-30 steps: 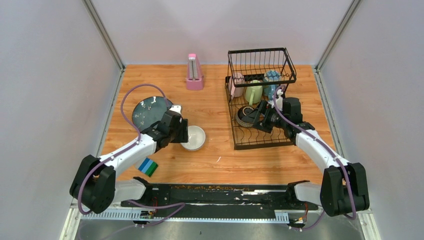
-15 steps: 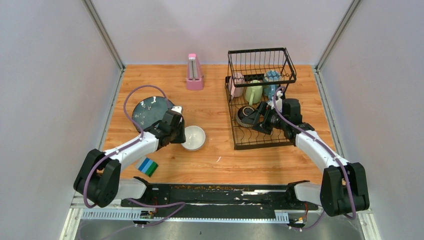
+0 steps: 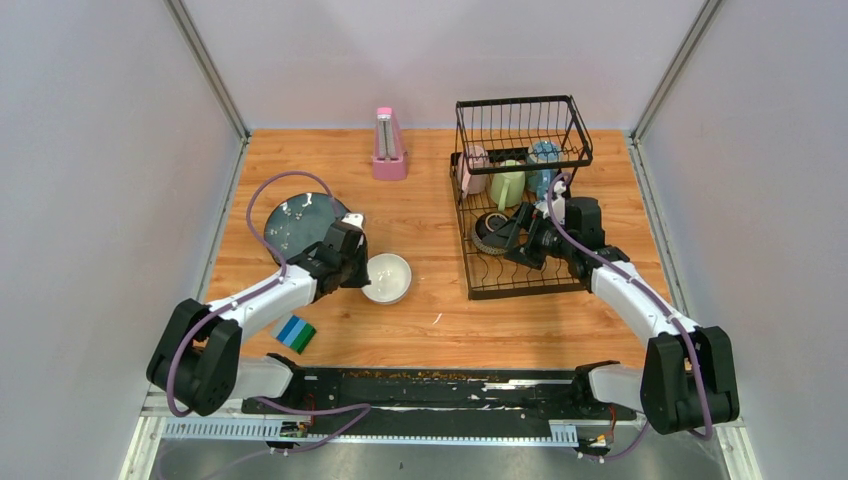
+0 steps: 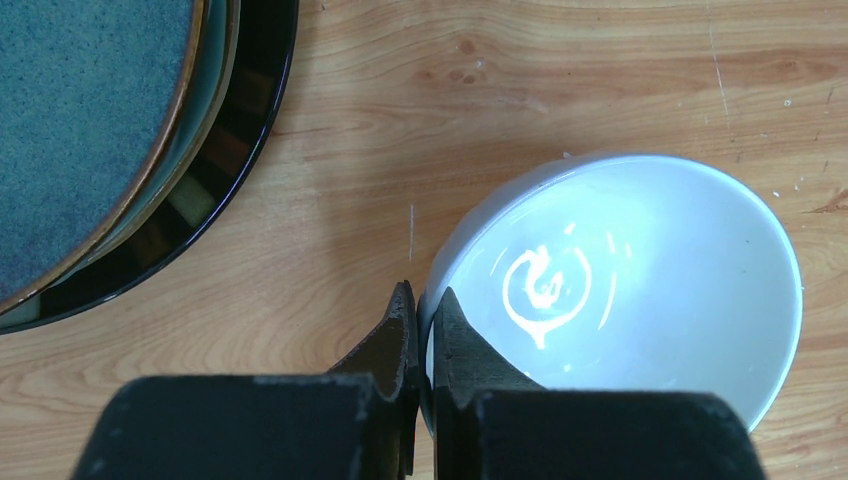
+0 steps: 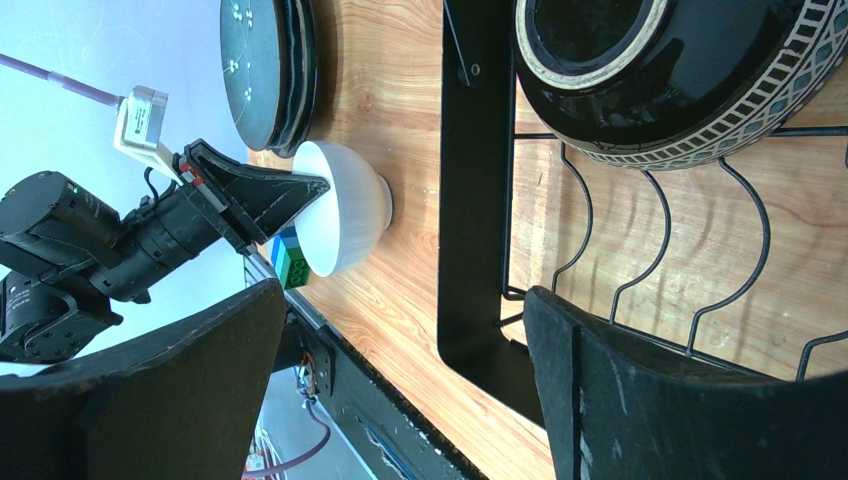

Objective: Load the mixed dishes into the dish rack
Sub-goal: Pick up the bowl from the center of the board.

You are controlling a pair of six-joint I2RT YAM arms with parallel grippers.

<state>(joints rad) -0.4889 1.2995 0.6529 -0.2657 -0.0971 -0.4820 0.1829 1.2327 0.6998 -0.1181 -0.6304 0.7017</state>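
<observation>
Fingers of the left gripper (image 4: 422, 310) are pinched narrowly on the white bowl's (image 4: 620, 290) near rim, one inside and one outside. The bowl is seated on the surface (image 4: 560, 80), and the dish rack (image 3: 527, 292) is placed well to its right.

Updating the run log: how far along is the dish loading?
Done: pink mug, green mug, blue mug and dark bowl sit in the rack. In hand: left gripper pinches the rim of the white bowl. Right gripper open over the rack. Left: white bowl, stacked plates.
</observation>
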